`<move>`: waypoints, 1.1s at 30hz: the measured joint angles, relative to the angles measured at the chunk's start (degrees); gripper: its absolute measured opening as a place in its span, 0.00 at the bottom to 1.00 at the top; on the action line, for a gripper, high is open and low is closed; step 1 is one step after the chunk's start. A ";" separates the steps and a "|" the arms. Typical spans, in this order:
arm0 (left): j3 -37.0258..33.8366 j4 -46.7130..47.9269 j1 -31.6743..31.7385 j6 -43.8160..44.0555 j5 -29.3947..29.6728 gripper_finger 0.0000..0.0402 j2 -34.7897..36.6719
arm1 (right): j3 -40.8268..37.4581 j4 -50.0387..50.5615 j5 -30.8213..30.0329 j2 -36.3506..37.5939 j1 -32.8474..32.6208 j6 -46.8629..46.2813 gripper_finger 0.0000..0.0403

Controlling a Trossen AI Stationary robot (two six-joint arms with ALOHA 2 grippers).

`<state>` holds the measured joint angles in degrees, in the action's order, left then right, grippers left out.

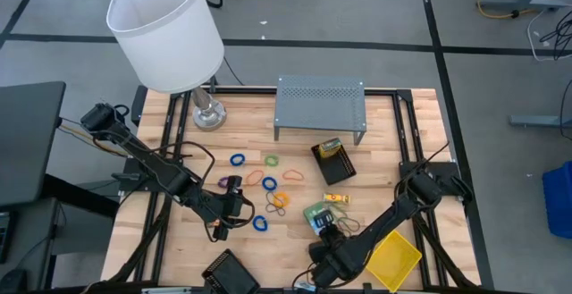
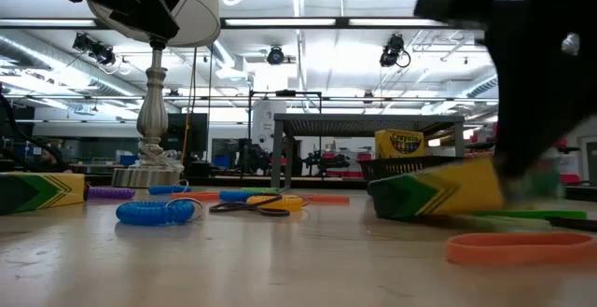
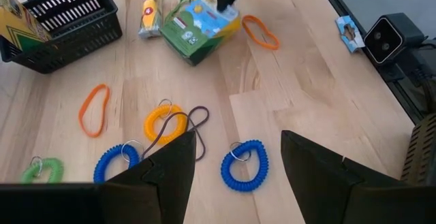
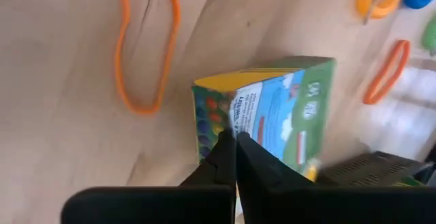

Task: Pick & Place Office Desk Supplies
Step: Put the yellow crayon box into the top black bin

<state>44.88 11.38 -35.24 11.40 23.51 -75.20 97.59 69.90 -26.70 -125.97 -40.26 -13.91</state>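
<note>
A yellow-and-green crayon box (image 1: 319, 215) lies right of the table's middle and shows tilted in the low view (image 2: 438, 190), with its left end on the wood. My right gripper (image 4: 235, 149) is shut, its tips against that box. Coloured loops are scattered over the middle: a blue coil (image 3: 244, 164), a yellow coil (image 3: 163, 123), an orange band (image 3: 93, 108) and another orange band (image 4: 146, 47). My left gripper (image 3: 235, 183) hangs open above the blue coil and touches nothing. My right gripper comes slanting down from the near right, and its shut fingertips (image 4: 228, 146) meet the box where the blue-labelled face joins the dark end face (image 4: 221, 125). The box sits tilted, one end on the table. Whether the tips pinch card or only press, I cannot tell.
A white-shaded lamp (image 1: 170, 30) stands at the far left, a grey perforated shelf (image 1: 320, 105) at the far middle. A black mesh tray (image 1: 333, 162) holds another crayon box. A yellow tray (image 1: 395, 256) and a black tray (image 1: 231, 272) lie at the near edge. A small yellow pack (image 1: 336, 198) lies by the box.
</note>
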 joint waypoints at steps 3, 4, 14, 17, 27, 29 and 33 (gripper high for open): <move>0.00 -0.04 0.00 0.00 -0.02 0.55 0.00 | 4.91 5.69 1.40 0.00 1.02 2.36 0.00; 0.00 -0.04 0.00 0.00 -0.02 0.55 0.00 | 6.68 7.34 1.94 0.05 1.46 3.49 0.00; 0.00 -0.04 0.02 -0.02 -1.52 0.55 0.02 | 22.04 15.53 22.93 0.08 8.19 13.00 0.00; 0.00 -0.04 0.02 -0.01 -2.24 0.55 0.05 | 24.15 16.55 31.11 0.13 10.56 15.01 0.00; 0.02 -0.04 0.02 -0.04 -2.78 0.55 0.07 | 20.70 15.54 42.10 0.17 17.58 25.23 0.00; 0.02 -0.04 0.00 -0.04 -2.78 0.55 0.06 | 19.14 13.75 44.69 0.19 18.89 26.61 0.00; 0.02 -0.04 0.00 -0.03 -2.78 0.55 0.06 | 16.93 12.94 48.81 0.19 20.88 29.46 0.00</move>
<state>44.91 11.33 -35.24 11.37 20.73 -75.14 114.52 82.84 22.11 -125.78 -19.39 15.55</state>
